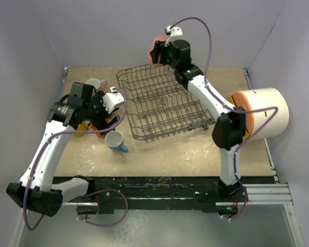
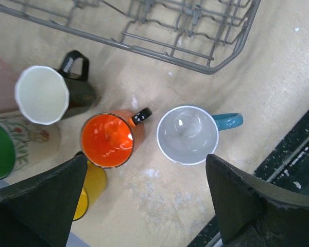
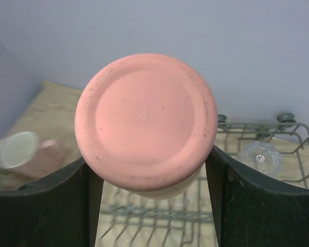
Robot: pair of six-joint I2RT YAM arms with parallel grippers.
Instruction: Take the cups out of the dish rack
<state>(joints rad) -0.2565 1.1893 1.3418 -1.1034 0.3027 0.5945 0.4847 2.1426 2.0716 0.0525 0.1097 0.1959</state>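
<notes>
The right jaws clamp the tumbler, raised above the far edge of the rack; a glass sits in the rack below. The left jaws gape wide, empty, over the worktop left of the rack, with the orange cup and blue cup just beneath them.

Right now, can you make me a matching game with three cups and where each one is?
Cups:
1. tall pink tumbler
2. clear glass
3. blue mug

Places:
A. standing on the table
B. held in the right gripper
C. inside the dish rack

Pairs: 1-B, 2-C, 3-A
</notes>
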